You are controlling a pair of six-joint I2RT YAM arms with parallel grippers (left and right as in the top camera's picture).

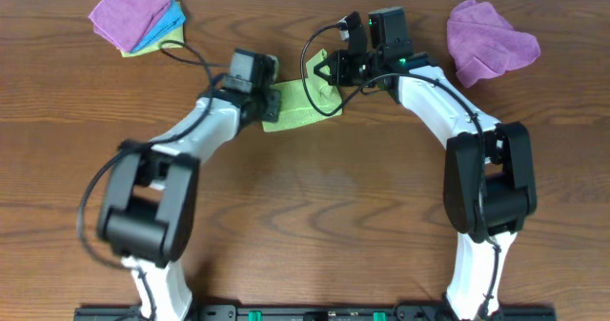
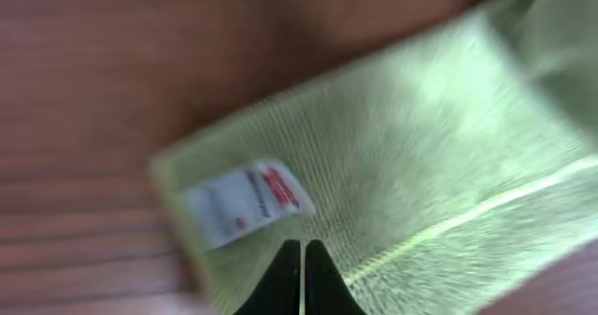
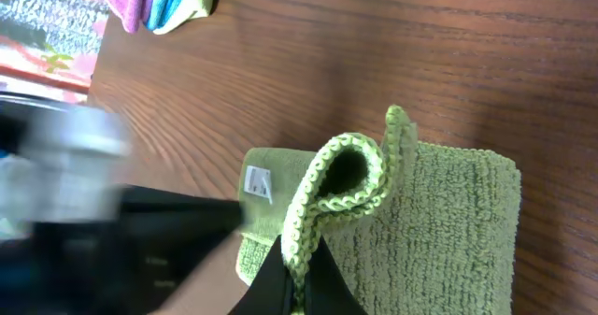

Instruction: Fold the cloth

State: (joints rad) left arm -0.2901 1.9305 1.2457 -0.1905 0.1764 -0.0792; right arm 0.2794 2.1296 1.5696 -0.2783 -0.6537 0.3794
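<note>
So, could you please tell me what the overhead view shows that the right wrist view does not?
Only overhead: the crumpled purple cloth, lying alone at the right. Only right wrist: the small white tag on the lime-green microfibre cloth, whose stitched edge loops up from the shut right gripper. Both: that green cloth and the stack of purple and blue cloths.

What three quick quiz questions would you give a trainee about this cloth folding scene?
1. True or false: the right gripper is shut on a raised edge of the green cloth.
2. Where does the crumpled purple cloth lie? A beside the right arm; B under the green cloth; C held in a gripper.
3. Fill in: the white tag lies just ahead of the ___ gripper.
Key: 1 true; 2 A; 3 left gripper.
</note>
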